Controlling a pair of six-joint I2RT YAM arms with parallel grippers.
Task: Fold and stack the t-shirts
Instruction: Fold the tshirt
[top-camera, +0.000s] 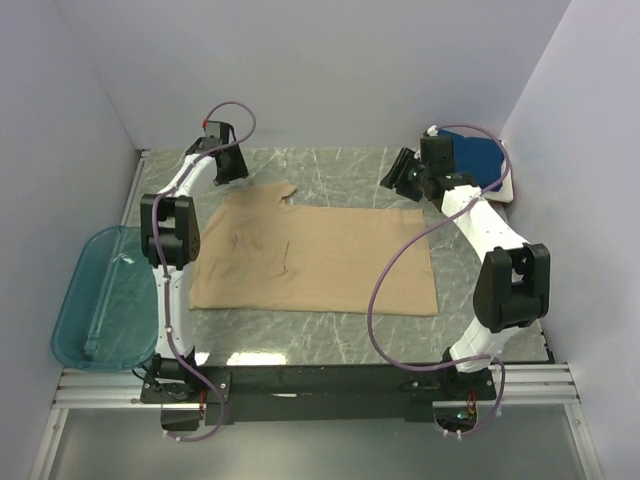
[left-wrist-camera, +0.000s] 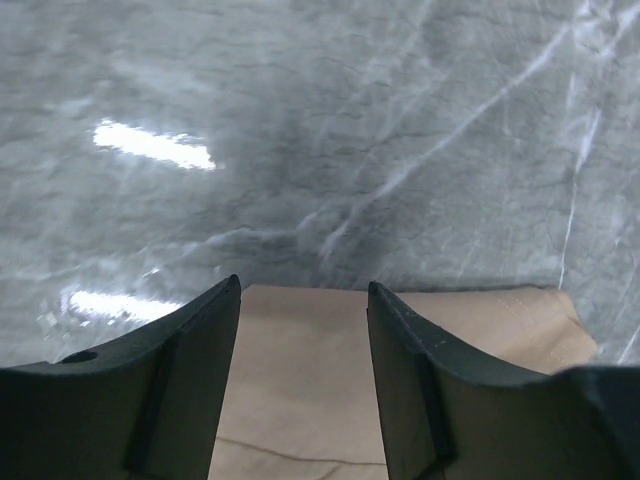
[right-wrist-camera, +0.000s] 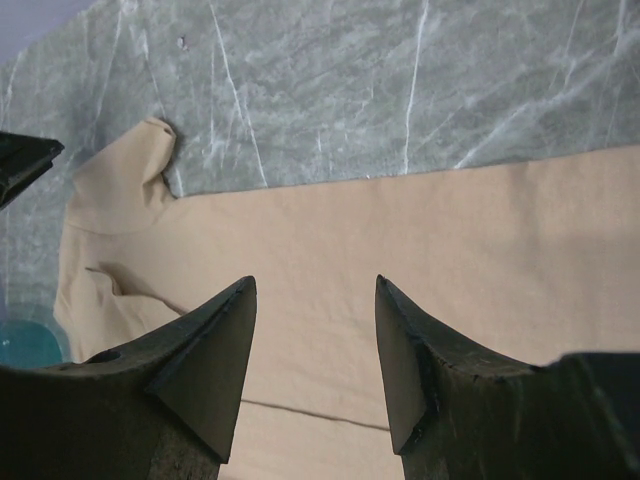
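Observation:
A tan t-shirt (top-camera: 320, 260) lies spread flat on the marble table (top-camera: 330, 340), its left side wrinkled and a small flap turned up at its far edge. My left gripper (top-camera: 228, 162) hovers over the shirt's far left corner. In the left wrist view it (left-wrist-camera: 303, 290) is open, with tan cloth (left-wrist-camera: 300, 380) lying below the gap and nothing pinched. My right gripper (top-camera: 398, 178) hangs over the far right edge of the shirt. The right wrist view shows it (right-wrist-camera: 315, 285) open above the tan cloth (right-wrist-camera: 400, 240). A folded navy t-shirt (top-camera: 478, 158) rests at the far right corner.
A translucent teal tub (top-camera: 100, 300) sits on the table's left end. The navy shirt lies on a white layer (top-camera: 508, 188) against the right wall. Walls close in the back and both sides. Bare marble (left-wrist-camera: 320, 130) lies beyond the shirt's far edge.

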